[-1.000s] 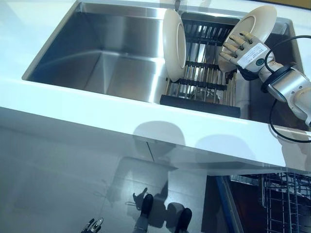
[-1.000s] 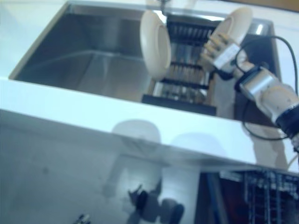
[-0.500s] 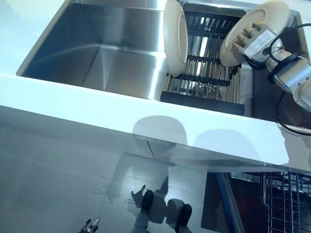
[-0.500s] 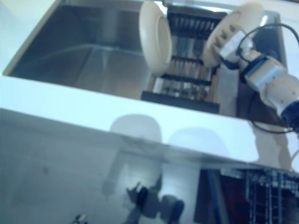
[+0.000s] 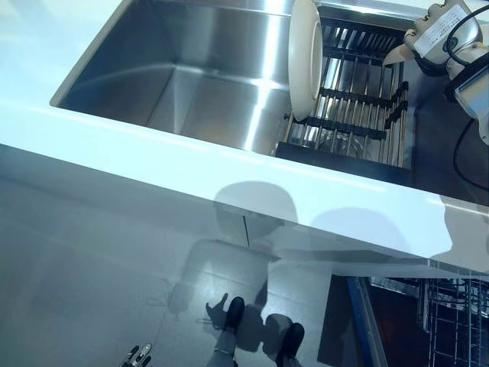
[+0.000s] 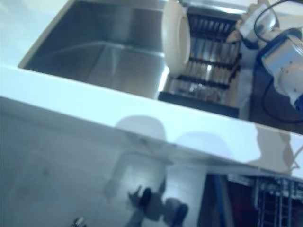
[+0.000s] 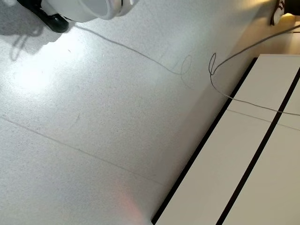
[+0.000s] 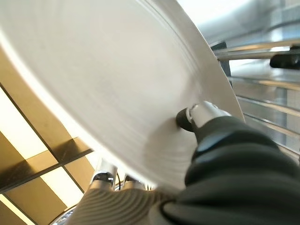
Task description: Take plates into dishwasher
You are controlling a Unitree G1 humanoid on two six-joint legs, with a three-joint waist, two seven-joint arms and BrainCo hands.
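A cream plate (image 5: 306,57) stands on edge in the dark wire rack (image 5: 359,115) at the right end of the steel sink (image 5: 191,84). My right hand (image 5: 443,27) is raised above the rack's far right corner and is shut on a second cream plate (image 8: 108,79). In the right wrist view its thumb (image 8: 194,117) presses on one face, and its fingers (image 8: 108,180) reach round the rim. Only a sliver of this plate (image 5: 397,53) shows in the eye views. My left hand (image 5: 140,355) hangs low near the floor, too small to read.
A white counter (image 5: 229,168) runs along the sink's near side. Below it at the lower right, the open dishwasher's wire basket (image 5: 454,321) shows. The left wrist view holds mostly grey floor (image 7: 93,117) and a white cabinet front (image 7: 253,164).
My right hand has lifted its plate up off the rack and carried it toward the far right. The view has also shifted, and the standing plate stays in the rack.
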